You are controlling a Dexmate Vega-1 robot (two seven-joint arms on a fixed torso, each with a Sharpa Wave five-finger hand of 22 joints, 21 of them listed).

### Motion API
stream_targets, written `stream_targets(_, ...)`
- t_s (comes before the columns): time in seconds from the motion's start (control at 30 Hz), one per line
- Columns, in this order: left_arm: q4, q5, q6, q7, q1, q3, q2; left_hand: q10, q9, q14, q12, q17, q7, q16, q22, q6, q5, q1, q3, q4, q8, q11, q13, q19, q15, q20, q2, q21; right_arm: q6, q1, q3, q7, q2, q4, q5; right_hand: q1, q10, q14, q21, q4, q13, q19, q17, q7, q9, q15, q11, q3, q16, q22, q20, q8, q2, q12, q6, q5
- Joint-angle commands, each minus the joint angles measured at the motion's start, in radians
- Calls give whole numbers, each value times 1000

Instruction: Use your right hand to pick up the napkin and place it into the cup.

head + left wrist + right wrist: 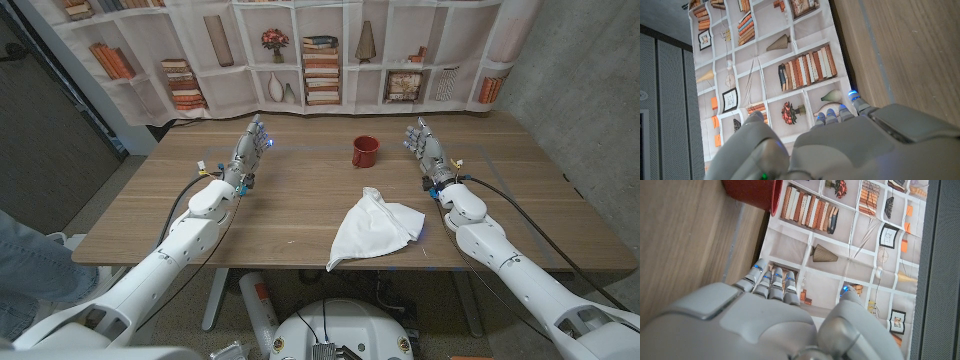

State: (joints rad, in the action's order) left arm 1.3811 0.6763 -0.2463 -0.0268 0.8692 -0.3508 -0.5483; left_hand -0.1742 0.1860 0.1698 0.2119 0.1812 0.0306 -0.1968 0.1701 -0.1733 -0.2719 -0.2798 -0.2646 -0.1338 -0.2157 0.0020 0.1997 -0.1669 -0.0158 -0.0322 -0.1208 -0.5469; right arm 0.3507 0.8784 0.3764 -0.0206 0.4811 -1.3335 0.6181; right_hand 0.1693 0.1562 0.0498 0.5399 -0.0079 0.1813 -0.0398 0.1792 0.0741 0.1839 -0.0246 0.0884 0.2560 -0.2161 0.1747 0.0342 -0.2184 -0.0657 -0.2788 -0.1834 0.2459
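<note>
We judge the first step is reaching: our right hand (428, 146) holds nothing, fingers apart, beside the cup (365, 151). We should bring it back toward the napkin (375, 228), lying crumpled near the table's (300, 200) front edge, and pinch a raised fold. The napkin is soft white cloth; the cup is red, round, upright. Our left hand (250, 145) is also empty and spread.

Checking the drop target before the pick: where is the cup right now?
In the head view the red cup stands upright toward the table's far edge, right of centre, beyond the white napkin and just left of the right hand.
</note>
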Motion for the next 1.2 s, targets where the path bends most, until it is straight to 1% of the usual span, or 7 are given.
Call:
stream_targets(0.03,-6,-2,8,-5,-15,-6,4,-38,3,98,6,3,7,-9,3,-42,-9,-10,-1,8,0,0,-1,-221,-8,-31,3,3,22,28,-13,8,27,-46,-4,15,24,18,-3,-9,3,-19,2,-7,6,4,-2,3,-4,1,41,1,-1,-7,-17,3)
stream_targets(0.33,-6,-5,7,-4,-19,-10,7,-32,3,93,7,3,5,-9,3,-32,-11,-14,-1,10,-2,-2,-3,-216,-6,-26,8,7,50,46,-23,29,53,-63,-13,22,35,29,-4,-15,3,-34,2,-13,6,9,-9,4,-3,1,45,0,1,-8,-26,3)
stream_targets(0.47,8,-12,21,8,-20,-13,2,-31,3,90,7,3,5,-10,3,-31,-11,-15,-1,11,-2,-3,-4,-214,-6,-25,9,8,74,62,-30,36,59,-67,-14,26,57,58,-5,-18,4,-55,3,-18,7,12,-13,3,-8,1,46,2,4,-11,-30,2)
stream_targets(0.53,15,-17,26,18,-19,-14,0,-30,3,90,7,3,5,-10,3,-31,-12,-16,-1,11,-1,-3,-4,-215,-6,-24,10,9,82,64,-32,42,63,-63,-16,27,67,66,-8,-19,4,-62,4,-23,7,11,-15,3,-9,1,47,-3,4,-13,-45,2)
stream_targets(0.7,22,-12,28,20,-17,-11,2,-29,3,88,7,3,6,-9,3,-29,-12,-17,-1,12,-1,-3,-5,-218,-7,-21,12,13,107,65,-34,69,63,-44,-9,32,79,78,-9,-23,4,-74,4,-26,7,15,-14,4,-9,1,50,-3,6,-15,-50,2)
stream_targets(0.83,30,-14,36,21,-17,-13,-3,-25,3,87,8,3,7,-9,3,-26,-13,-18,-1,13,-1,-2,-5,-218,-9,-20,13,15,128,69,-35,82,63,-38,-10,36,86,85,-9,-26,4,-83,4,-27,8,17,-21,4,-10,1,53,-2,6,-15,-51,3)
stream_targets(1.2,46,-17,27,21,-9,-8,-10,-22,3,83,8,3,5,-9,4,-23,-14,-25,-5,15,0,-1,-7,-219,-7,-18,26,22,160,107,-48,70,80,-83,-25,45,95,91,-16,-32,4,-91,4,-32,8,18,-21,4,-6,1,54,-1,8,-14,-58,4)
